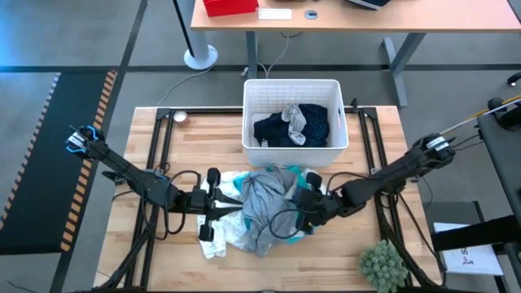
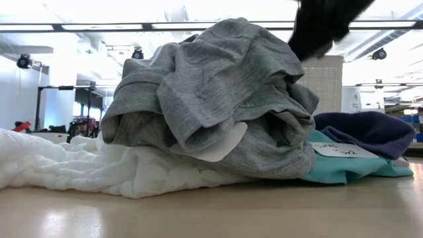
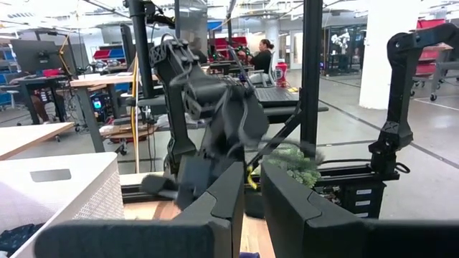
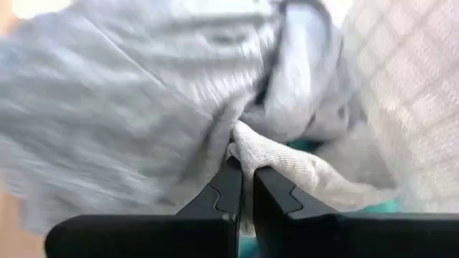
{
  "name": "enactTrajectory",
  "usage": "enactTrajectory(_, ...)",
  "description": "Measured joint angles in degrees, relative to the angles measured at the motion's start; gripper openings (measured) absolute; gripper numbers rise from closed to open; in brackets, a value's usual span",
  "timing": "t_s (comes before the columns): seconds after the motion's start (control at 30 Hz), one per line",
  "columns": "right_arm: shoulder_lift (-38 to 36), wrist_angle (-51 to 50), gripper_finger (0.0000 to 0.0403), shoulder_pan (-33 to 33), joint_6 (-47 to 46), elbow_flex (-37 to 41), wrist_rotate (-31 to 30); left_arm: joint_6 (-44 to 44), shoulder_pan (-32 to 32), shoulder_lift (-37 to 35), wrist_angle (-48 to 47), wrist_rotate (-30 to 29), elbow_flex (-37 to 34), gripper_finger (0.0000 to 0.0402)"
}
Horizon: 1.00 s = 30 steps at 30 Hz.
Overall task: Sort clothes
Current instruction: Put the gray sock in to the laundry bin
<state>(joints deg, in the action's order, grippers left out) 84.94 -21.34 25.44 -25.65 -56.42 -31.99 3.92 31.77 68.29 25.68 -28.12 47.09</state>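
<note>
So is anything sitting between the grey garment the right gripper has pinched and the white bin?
Yes, a teal garment. The right gripper is shut on a fold of the grey garment at the pile's right side. The white bin sits just beyond the pile, its top open, with the pile's edge right up against it. The left gripper waits at the pile's left side.

Grey floor [image 1: 98, 32]; hazard-striped black mat [image 1: 49, 155]; wooden desk [image 1: 366, 20] beyond; ceiling light strips [image 2: 99, 26] overhead.
</note>
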Motion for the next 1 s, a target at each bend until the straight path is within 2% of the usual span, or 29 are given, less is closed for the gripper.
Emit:
enactTrajectory(0.53, -1.3, -19.1, 0.0001, 3.1, 11.8, -21.5, -10.1, 0.0, 0.0, 0.0, 0.0, 0.0, 0.0, 0.0036)
enactTrajectory(0.83, -1.3, -19.2, 0.0, 3.1, 20.7, -29.2, -10.5, 0.0, 0.0, 0.0, 0.0, 0.0, 0.0, 0.0036)
enactTrajectory(1.0, -1.3, -19.2, 0.0, 3.0, 26.2, -33.7, -16.0, 0.0, 0.0, 0.0, 0.0, 0.0, 0.0, 0.0036)
